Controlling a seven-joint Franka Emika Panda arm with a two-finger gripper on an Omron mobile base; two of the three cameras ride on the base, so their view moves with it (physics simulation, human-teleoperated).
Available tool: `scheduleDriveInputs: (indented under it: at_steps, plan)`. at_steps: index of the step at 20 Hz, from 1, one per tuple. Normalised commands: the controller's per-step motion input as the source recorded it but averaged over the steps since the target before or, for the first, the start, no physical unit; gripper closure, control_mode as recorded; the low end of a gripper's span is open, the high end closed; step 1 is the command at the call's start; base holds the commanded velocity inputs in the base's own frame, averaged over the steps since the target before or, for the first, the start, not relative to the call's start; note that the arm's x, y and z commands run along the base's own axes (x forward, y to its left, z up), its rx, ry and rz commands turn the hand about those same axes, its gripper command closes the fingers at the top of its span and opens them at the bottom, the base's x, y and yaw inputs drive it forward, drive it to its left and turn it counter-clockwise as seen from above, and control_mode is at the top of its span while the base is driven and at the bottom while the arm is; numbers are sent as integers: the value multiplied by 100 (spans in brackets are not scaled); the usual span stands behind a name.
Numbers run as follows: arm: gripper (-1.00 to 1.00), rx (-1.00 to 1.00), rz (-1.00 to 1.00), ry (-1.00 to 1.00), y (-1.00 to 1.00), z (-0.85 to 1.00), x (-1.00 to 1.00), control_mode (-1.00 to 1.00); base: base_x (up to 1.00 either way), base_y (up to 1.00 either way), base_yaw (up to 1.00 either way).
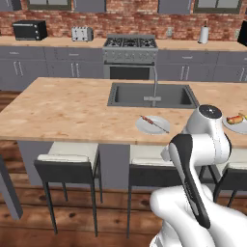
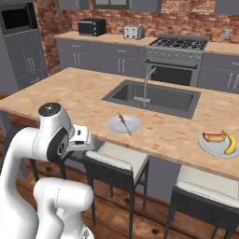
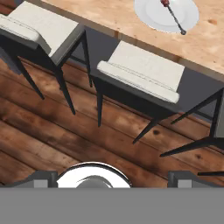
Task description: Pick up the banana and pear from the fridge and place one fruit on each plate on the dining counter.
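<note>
So the two-finger gripper (image 3: 111,180) is spread wide with nothing in it, hanging over the wood floor facing two cushioned stools (image 3: 142,72). Ahead on the light wood-grain dining counter (image 2: 70,95) sits a pale round plate with a skewer (image 3: 166,14); further right, the bright-yellow banana (image 2: 230,144) lies on another pale plate (image 2: 215,145) beside a hot dog (image 2: 214,137).

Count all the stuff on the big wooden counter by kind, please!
Plates: 2
Banana: 1
Brown lumpy food: 1
Skewer stick: 1
Total: 5
</note>
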Motion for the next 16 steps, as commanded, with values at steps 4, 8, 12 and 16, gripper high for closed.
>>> scheduleDriveInputs:
  at_steps: [4,8,12,16]
  plan:
    - [-100,0,0,0,0,0,0,100,-22,100,0]
    - [-100,0,0,0,0,0,0,100,-14,100,9]
    - [-100,0,0,0,0,0,0,100,-4,100,32]
    - [-100,0,0,0,0,0,0,100,0,86,49]
